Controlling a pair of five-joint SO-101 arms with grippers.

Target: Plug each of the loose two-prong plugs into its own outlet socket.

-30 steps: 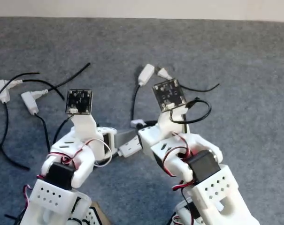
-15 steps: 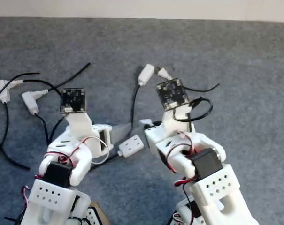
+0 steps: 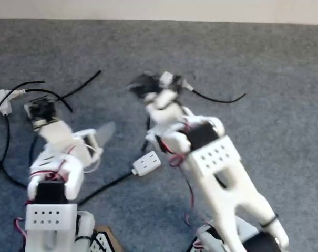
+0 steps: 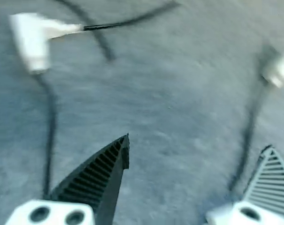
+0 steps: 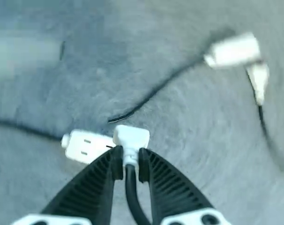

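Observation:
A white outlet socket (image 3: 146, 163) on a black cord lies on the grey carpet between the arms. Its slots (image 5: 83, 145) face up just beside my right gripper (image 5: 128, 157). That gripper is shut on the neck of a white two-prong plug (image 5: 131, 137), whose black cord runs back between the fingers. The right arm (image 3: 201, 142) stretches out over the middle of the carpet. My left gripper (image 4: 195, 150) hangs open and empty above bare carpet at the left, with a white plug (image 4: 31, 40) already in a socket farther off.
Another white socket and another white plug with black cords lie at the far middle. Another plug (image 3: 3, 100) and tangled black cords (image 3: 22, 89) lie at the far left. Open carpet spreads to the right.
The left arm swung left, away from the socket, which stayed on the carpet. The right arm turned and stretched forward.

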